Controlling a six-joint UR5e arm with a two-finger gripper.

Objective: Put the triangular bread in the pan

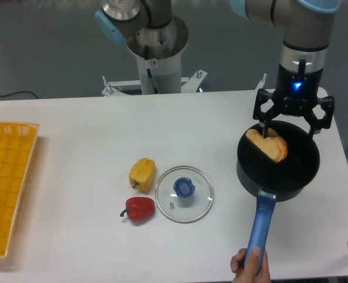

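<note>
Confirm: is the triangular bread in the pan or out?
In. The triangular bread lies inside the pan, within its black rim. The claw above stands open, not gripping it.

A robotics lab is shown here: a plain white counter (74, 124) is set against a bare grey wall, and a grey-and-blue arm's base (156, 50) is bolted behind it. Toy food is laid out, a yellow pepper (142, 174) and a red pepper (140, 209), beside a yellow basket (6, 183).

You see a white table (91, 130) filling most of the frame, with a plain grey-blue wall (44, 41) across the top.
</note>
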